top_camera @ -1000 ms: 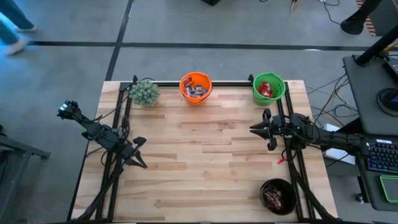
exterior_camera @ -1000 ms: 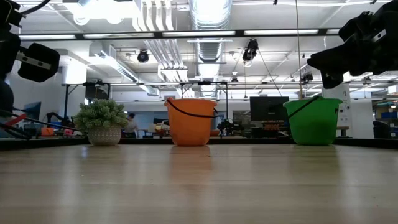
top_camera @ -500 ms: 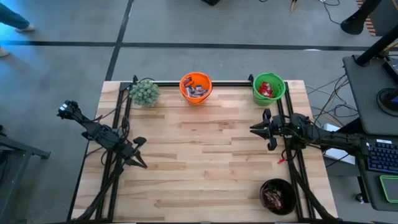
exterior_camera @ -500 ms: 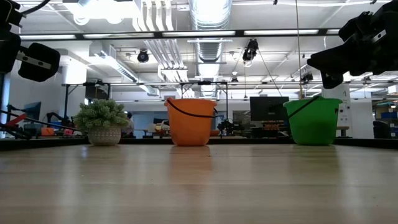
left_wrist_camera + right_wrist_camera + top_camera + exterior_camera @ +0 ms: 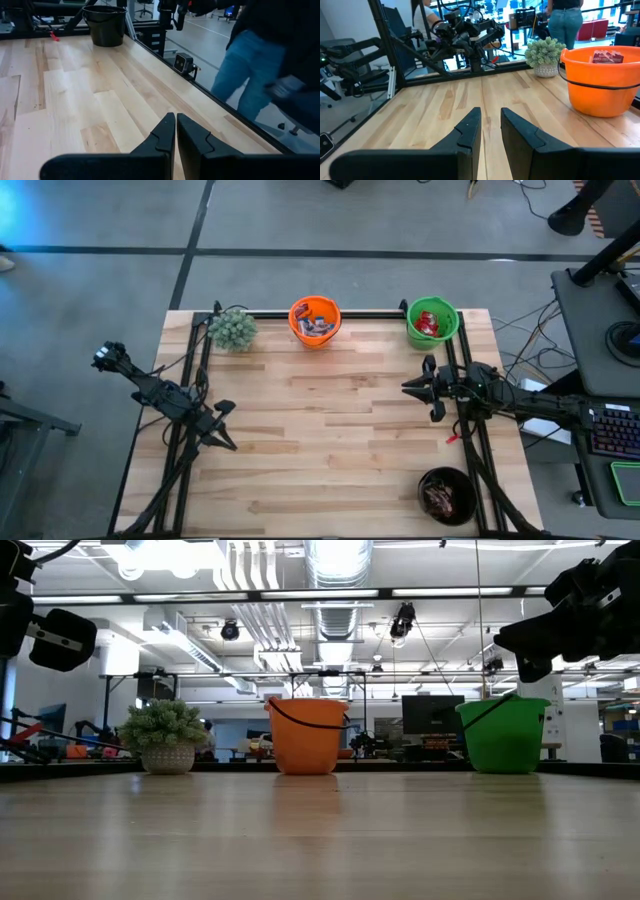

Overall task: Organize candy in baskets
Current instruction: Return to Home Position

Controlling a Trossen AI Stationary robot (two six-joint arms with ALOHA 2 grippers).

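Inside the three baskets the candy is lying sorted by wrapper: light blue-and-white bars [image 5: 316, 328] are sitting in the orange basket [image 5: 294, 318], red bars [image 5: 428, 322] are filling the green basket [image 5: 453, 328], and dark brown bars [image 5: 440, 498] are resting in the black basket [image 5: 468, 484]. The orange basket is standing at the middle of the far edge of the wooden table [image 5: 330, 440], the green basket is occupying the far right corner, and the black basket is sitting well apart from both at the near right corner. A fuzzy potted plant [image 5: 232, 329] is standing near the far left corner, beside the orange basket but not touching it.

The right gripper [image 5: 490, 114] is hovering over the table's right edge, between the green and black baskets and nearer the green one, pointing inward with its fingers parted by a narrow gap and gripping nothing. The left gripper [image 5: 175, 120] is hanging over the left edge, aiming across the boards toward the black basket, its fingers drawn almost together and empty.

Beyond the table, a person in blue jeans [image 5: 242, 75] is showing in the left wrist view
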